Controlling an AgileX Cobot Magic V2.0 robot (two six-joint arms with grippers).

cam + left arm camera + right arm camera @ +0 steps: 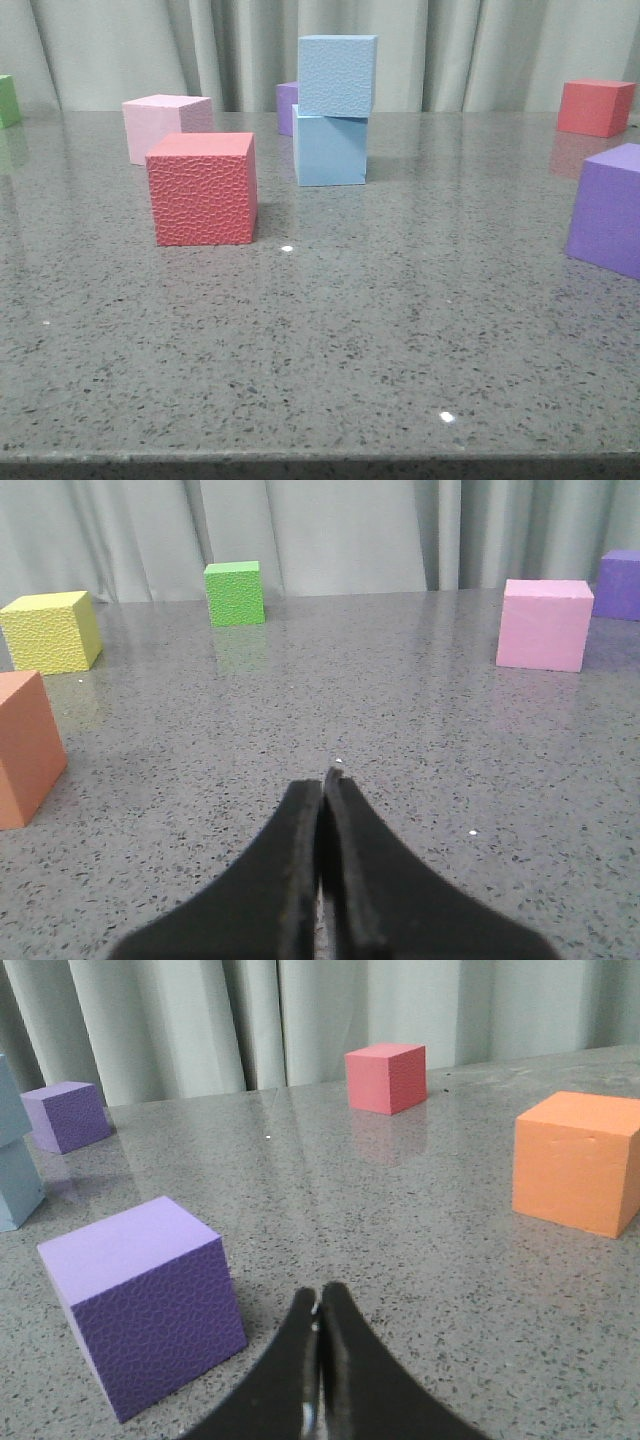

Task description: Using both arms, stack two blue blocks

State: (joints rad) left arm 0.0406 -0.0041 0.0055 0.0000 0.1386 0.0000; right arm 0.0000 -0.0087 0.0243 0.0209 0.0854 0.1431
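The pebbly blue block is sitting on the smooth blue block, twisted slightly off square, forming an upright stack near the desk's far edge. Both pincers, left and right, are resting pressed closed, gripping nothing.

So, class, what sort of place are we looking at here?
Probably a lab or test bench: a grey speckled tabletop holds only scattered coloured foam cubes, such as the stacked blue blocks, with a plain curtain behind and dark closed end effectors hovering.
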